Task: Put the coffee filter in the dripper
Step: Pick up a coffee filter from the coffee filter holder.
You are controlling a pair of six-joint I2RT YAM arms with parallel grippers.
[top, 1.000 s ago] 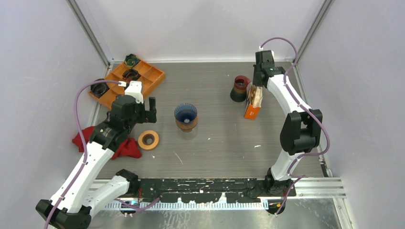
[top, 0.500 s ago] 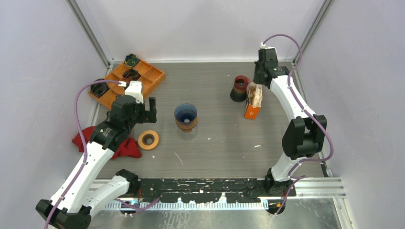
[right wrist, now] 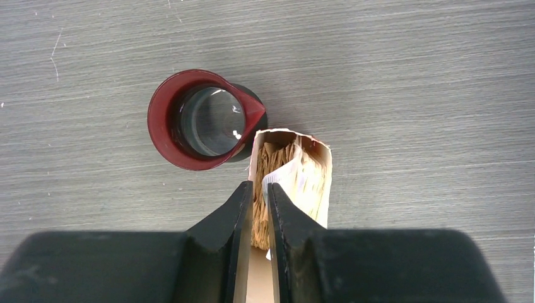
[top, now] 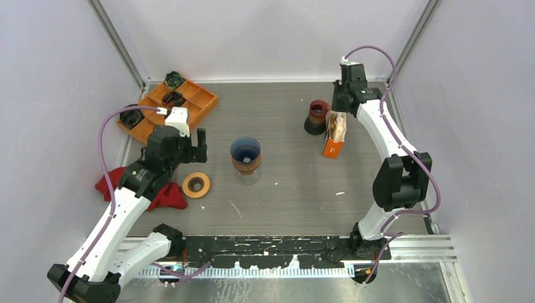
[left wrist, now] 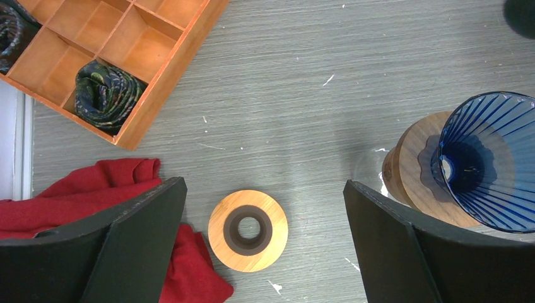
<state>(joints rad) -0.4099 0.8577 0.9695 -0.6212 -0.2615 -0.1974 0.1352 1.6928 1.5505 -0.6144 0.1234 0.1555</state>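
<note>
In the upper left of the top view sits an orange wooden tray with compartments [top: 189, 101], and dark rolled-up bundles [left wrist: 104, 95] lie in some of its cells. Below it, at the left edge of the table, lies a crumpled red cloth [top: 165, 196]. My left gripper [left wrist: 264, 183] hangs over this part of the table with its jaws spread wide and nothing between them. In its wrist view a round bamboo ring with a dark hole [left wrist: 248, 230] lies on the table between my two black fingers [left wrist: 135, 221], just beside the red cloth.

Near the middle of the top view stands the blue ribbed glass dripper on its round wooden base [top: 245, 151], upright, with its cone open to the camera.

In the upper right stands a dark red pitcher with a pouring spout [right wrist: 205, 120], and touching it is an orange carton [top: 332, 148], upright with its top open. The brown paper coffee filters [right wrist: 287, 167] are bunched inside that carton, well apart from the dripper. My right gripper [right wrist: 257, 187] hangs right over the carton's mouth, its jaws parted only by a narrow slit. Paper edges show through the gap; whether any touch my fingers I cannot tell.
</note>
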